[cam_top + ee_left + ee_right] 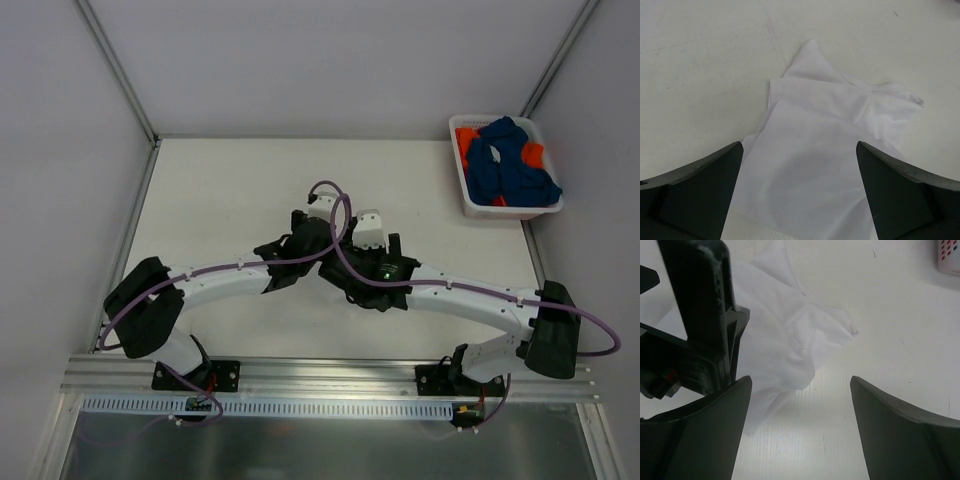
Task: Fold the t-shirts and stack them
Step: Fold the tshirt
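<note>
A plain white t-shirt (815,150) lies crumpled on the white table, one corner pointing away. My left gripper (799,145) is open just above it, with the cloth between its dark fingers (700,190). My right gripper (800,379) is open over bare table, with the white t-shirt (785,335) at its left finger. In the top view both grippers, left (310,228) and right (372,240), meet at the table's middle and hide the white shirt. Dark blue (505,165) and orange (466,140) t-shirts are heaped in the basket.
The white plastic basket (468,205) stands at the table's far right corner; its edge shows in the right wrist view (947,255). The left gripper's body (695,315) is close on the right gripper's left. Grey walls enclose the table.
</note>
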{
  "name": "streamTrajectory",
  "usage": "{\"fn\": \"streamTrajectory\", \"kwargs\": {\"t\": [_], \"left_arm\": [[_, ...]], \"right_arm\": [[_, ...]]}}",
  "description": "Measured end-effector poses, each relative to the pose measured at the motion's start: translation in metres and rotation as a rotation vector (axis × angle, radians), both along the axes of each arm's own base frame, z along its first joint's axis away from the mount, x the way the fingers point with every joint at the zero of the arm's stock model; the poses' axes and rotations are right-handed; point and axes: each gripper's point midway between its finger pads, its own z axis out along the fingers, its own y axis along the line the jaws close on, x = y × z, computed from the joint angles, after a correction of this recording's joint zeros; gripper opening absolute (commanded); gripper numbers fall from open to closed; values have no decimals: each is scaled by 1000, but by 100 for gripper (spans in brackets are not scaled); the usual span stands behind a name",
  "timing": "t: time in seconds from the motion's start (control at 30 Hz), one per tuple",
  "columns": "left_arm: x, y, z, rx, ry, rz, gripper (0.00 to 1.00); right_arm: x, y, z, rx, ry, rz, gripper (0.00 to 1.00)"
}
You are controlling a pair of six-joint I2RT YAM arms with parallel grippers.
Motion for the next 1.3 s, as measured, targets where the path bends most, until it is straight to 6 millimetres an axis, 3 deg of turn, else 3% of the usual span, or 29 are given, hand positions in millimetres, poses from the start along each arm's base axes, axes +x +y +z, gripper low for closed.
{"fn": "streamTrajectory", "kwargs": {"t": [0.17, 0.3, 0.6, 0.73, 0.83, 1.0, 1.07, 1.2, 1.23, 1.3], "left_arm": [[4, -11, -39, 58, 72, -44, 99], [8, -10, -59, 82, 109, -46, 99], [20, 0, -69, 90, 128, -16, 99], [21, 2, -69, 85, 134, -15, 99], [23, 3, -70, 83, 138, -13, 99], [25, 6, -71, 83, 141, -6, 99], [26, 6, -72, 84, 143, -5, 98], [29, 6, -75, 85, 149, 0, 82], [30, 5, -76, 86, 151, -1, 70], [31, 3, -78, 85, 155, 1, 57]], "right_arm": [[0, -10, -21, 6, 31, -41, 85], [-1, -17, -38, 17, 51, -70, 85], [1, -23, -79, 72, 124, -98, 77], [-1, -17, -94, 105, 156, -86, 53], [-1, -10, -102, 122, 172, -81, 43], [0, -4, -109, 130, 181, -79, 42], [0, -4, -110, 130, 184, -80, 35], [2, -5, -114, 127, 188, -90, 19], [2, -5, -115, 125, 189, -93, 17], [3, -7, -116, 124, 190, -100, 15]]}}
